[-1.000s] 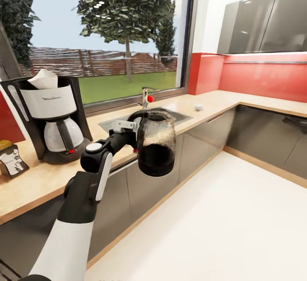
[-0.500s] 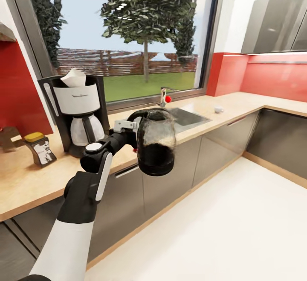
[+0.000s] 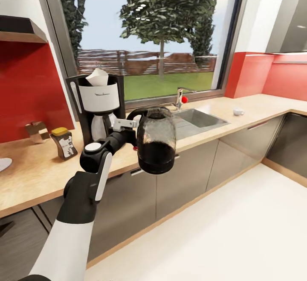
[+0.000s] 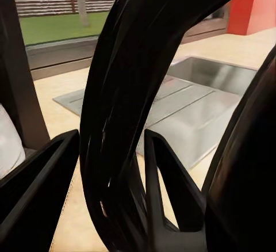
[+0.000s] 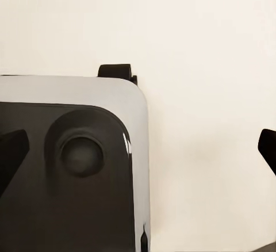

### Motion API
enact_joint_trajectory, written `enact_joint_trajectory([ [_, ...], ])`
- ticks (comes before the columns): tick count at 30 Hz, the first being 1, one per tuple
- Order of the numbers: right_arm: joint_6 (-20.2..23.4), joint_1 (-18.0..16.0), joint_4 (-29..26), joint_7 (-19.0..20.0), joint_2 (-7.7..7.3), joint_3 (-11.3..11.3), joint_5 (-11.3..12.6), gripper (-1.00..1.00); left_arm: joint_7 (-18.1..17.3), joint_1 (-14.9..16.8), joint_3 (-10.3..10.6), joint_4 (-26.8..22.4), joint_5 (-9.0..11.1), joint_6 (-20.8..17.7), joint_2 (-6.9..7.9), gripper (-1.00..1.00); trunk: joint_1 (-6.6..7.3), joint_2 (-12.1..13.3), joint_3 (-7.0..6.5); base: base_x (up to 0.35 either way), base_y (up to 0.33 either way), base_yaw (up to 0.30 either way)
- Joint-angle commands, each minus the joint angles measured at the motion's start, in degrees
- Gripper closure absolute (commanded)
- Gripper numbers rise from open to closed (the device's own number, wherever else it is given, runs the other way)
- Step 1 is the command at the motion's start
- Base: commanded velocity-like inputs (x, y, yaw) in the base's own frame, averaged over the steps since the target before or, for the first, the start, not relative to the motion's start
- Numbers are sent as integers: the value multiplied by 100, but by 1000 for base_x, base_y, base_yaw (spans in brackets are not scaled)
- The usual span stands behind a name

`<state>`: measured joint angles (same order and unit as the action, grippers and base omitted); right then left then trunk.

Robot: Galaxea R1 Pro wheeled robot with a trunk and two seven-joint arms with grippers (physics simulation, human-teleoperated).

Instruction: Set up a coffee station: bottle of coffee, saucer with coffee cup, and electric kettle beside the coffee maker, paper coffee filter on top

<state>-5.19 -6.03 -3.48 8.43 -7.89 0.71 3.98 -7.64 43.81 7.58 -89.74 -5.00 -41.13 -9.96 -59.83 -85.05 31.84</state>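
Observation:
My left gripper is shut on the black handle of the electric kettle, a dark glass jug held in the air in front of the counter edge. In the left wrist view my fingers flank that handle. The coffee maker stands on the countertop behind my arm, with a white paper filter on top. Left of it is the yellow-lidded bottle of coffee. A white saucer peeks in at the far left edge. A small white cup sits far right. My right gripper hangs open over the floor.
A steel sink with a faucet lies right of the coffee maker, under the window. A small brown object stands by the red backsplash. A wall shelf sits at upper left. The white floor lies to the right.
The camera has swung left, so the counter and its things have shifted right in the picture and the saucer has come into view. The kettle stays held in the same spot.

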Motion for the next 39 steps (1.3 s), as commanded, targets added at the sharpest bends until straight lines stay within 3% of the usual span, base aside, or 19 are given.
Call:
enact_joint_trajectory([
  [1, -18, -3, 5, 27, -2, 8, 42, -100, -44, 5, -6, -7, -45, -21, -3, 100, 0, -3, 6, 0, 0, 48],
  [6, -18, -2, 5, 27, -2, 8, 42, -100, -44, 5, -11, -8, -45, -22, -3, 100, 0, -3, 6, 0, 0, 9],
  [20, -18, -3, 5, 27, -2, 8, 42, -100, -36, 5, -11, -8, -45, -21, -3, 100, 308, 558, -246, 0, 0, 0],
  [39, -18, -2, 5, 27, -2, 8, 42, -100, -3, 5, -118, 0, -56, -18, -3, 100, 308, 558, -246, 1, 0, 0],
])
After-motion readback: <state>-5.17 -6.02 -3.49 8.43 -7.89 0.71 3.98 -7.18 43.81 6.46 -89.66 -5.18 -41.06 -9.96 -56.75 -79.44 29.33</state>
